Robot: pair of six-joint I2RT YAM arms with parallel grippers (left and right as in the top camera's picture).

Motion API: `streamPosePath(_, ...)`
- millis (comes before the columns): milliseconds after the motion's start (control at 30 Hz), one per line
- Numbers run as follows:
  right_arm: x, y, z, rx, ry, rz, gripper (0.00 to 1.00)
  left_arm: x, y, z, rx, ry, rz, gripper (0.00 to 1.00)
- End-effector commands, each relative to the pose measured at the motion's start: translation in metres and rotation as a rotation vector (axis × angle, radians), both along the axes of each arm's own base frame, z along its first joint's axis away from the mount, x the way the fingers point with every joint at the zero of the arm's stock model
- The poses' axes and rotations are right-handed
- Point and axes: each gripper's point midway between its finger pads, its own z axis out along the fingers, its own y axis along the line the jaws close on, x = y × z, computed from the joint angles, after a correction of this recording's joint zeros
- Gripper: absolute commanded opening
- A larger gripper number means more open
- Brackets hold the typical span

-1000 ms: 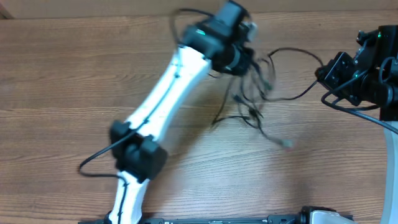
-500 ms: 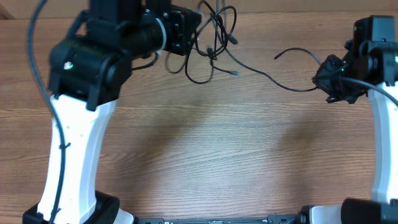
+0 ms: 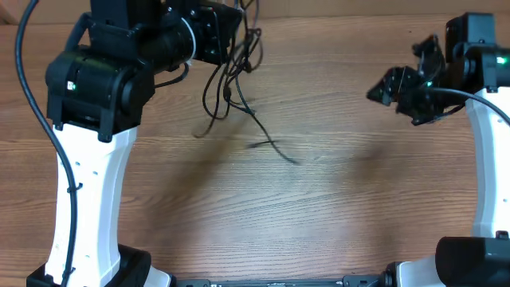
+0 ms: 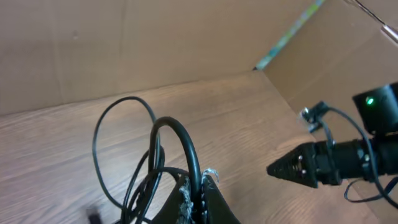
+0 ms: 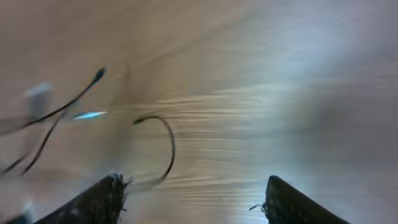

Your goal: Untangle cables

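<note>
**Holding limp cables (image 3: 241,62) aloft**

Thin, light, floppy cables dangle over the counter (image 3: 319,199), top loops pinched in the left gripper (image 4: 199,190) at the far side. Right gripper (image 5: 193,190) stands apart, empty; probably best taking a loose end.

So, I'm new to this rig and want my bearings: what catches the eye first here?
The left gripper, at the far side of the table, is clamped on a tangled bunch of thin black cables that trails down towards the middle. Opposite, at the right edge, the right gripper is open and holds nothing.
</note>
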Motion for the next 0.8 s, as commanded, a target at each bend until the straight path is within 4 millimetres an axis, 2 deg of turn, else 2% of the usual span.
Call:
streamPosePath(0, 0.002, 0.047, 0.055, 0.251, -0.197, 0.224, 0.72, -0.006, -0.006, 0.008, -0.018, -0.017, -0.032, 0.04)
streamPosePath(167, 0.002, 0.078, 0.091, 0.428, -0.346, 0.382, 0.73, -0.007, -0.006, 0.004, -0.013, -0.003, -0.031, 0.04)
streamPosePath(300, 0.002, 0.105, 0.106, 0.464, -0.436, 0.490, 0.73, -0.010, -0.005, -0.003, -0.013, 0.040, -0.024, 0.04)
streamPosePath(333, 0.003, 0.120, 0.112, 0.474, -0.461, 0.523, 0.73, -0.011, -0.004, -0.007, -0.008, 0.057, -0.024, 0.04)
streamPosePath(400, 0.004, 0.134, 0.117, 0.485, -0.476, 0.544, 0.73, -0.011, -0.004, -0.010, -0.014, 0.078, -0.018, 0.04)
streamPosePath(567, 0.013, 0.166, 0.115, 0.417, -0.473, 0.502, 0.73, -0.010, -0.004, -0.011, -0.020, 0.085, -0.013, 0.04)
streamPosePath(667, 0.007, 0.187, 0.114, 0.405, -0.474, 0.528, 0.72, -0.010, -0.004, -0.011, -0.019, 0.088, -0.013, 0.04)
streamPosePath(767, 0.005, 0.197, 0.110, 0.382, -0.462, 0.523, 0.72, -0.012, -0.004, -0.014, -0.016, 0.099, -0.012, 0.04)
